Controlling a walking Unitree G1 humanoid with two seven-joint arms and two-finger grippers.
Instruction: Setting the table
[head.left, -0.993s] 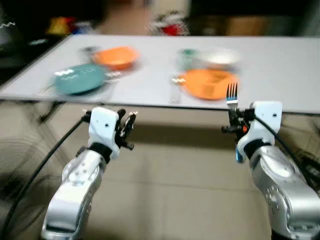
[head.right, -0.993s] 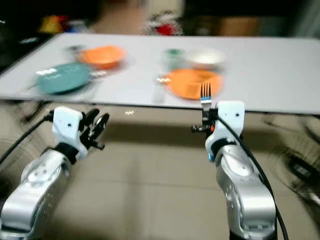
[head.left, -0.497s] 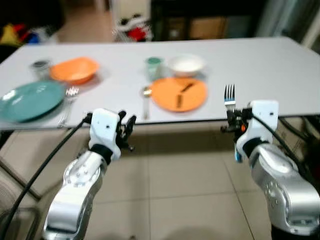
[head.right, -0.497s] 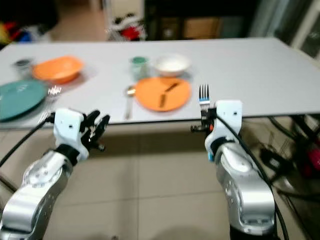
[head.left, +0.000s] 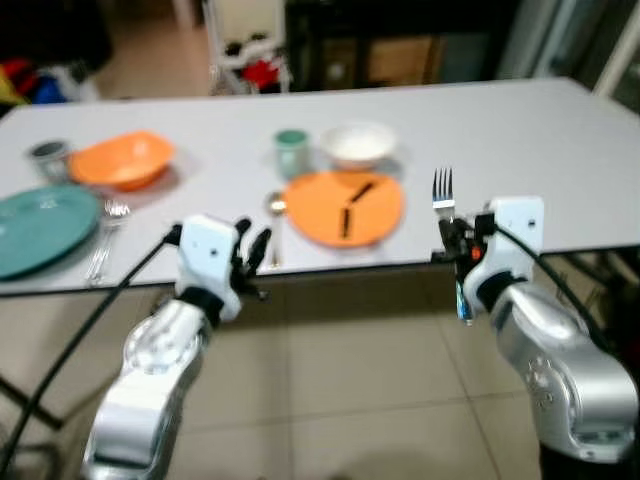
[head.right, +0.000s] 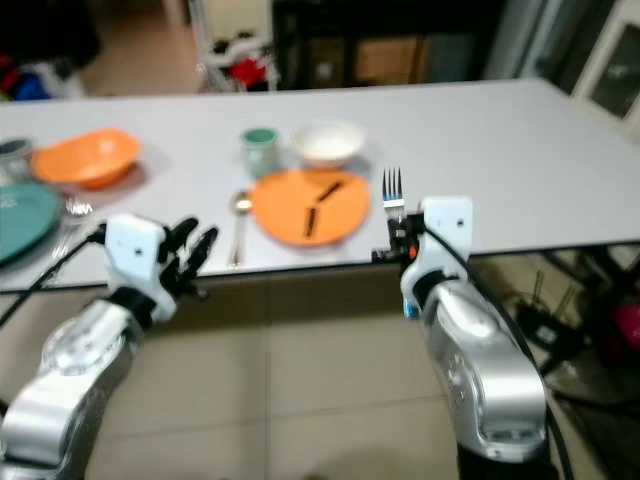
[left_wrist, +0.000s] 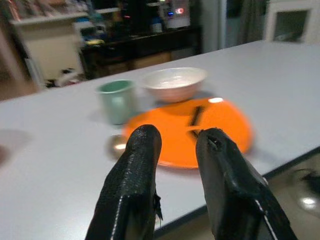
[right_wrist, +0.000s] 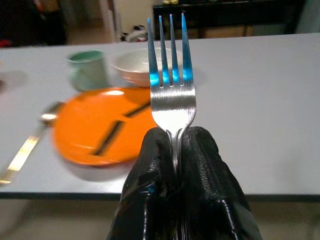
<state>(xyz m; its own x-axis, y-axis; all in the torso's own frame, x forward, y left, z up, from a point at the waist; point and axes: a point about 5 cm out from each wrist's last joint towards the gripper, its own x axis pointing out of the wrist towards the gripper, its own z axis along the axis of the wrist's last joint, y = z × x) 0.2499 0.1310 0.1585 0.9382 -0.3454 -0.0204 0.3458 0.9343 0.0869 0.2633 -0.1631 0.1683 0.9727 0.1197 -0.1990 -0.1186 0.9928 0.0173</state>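
Observation:
A silver fork (right_wrist: 171, 80) stands upright, tines up, in my right gripper (right_wrist: 174, 139), which is shut on its handle just in front of the table's near edge. Right of the orange plate (head.left: 345, 207) is where that gripper (head.left: 455, 238) hangs. My left gripper (head.left: 252, 252) is open with nothing between its fingers (left_wrist: 141, 165), held in front of the table edge near a spoon (head.left: 274, 214). Behind the orange plate stand a white bowl (head.left: 358, 143) and a green cup (head.left: 291, 150).
The grey table (head.left: 540, 140) stretches across the view, with bare surface on its right part. At its left are an orange bowl (head.left: 122, 160), a teal plate (head.left: 40, 228), a second fork (head.left: 104, 236) and a dark cup (head.left: 47, 155). Tiled floor lies below.
The whole picture has shifted and sharpened as the camera moved; the orange plate now lies nearer the middle. Both arms keep their pose, the fork still held upright.

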